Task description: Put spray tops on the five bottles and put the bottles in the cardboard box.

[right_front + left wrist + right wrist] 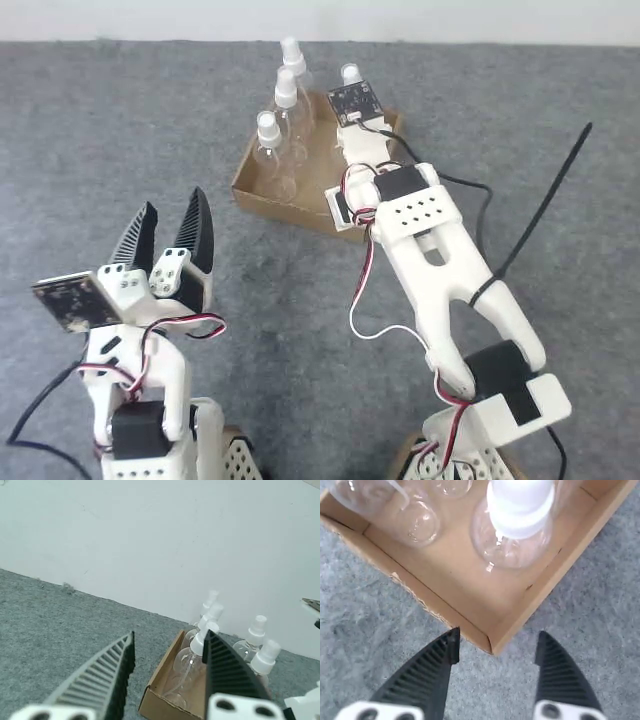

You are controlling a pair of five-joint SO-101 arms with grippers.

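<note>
The right hand gapes empty above a corner of the shallow brown cardboard box; the left hand — open, empty too — stands apart. Five clear, white-topped spray bottles appear to stand inside, so the task looks done.

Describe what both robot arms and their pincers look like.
The left arm and right arm are white plastic shells with black motor blocks and red, white and black wires. The left pincer and right pincer have black, ribbed, tapering fingers. Each wrist carries a small dark circuit board.
</note>
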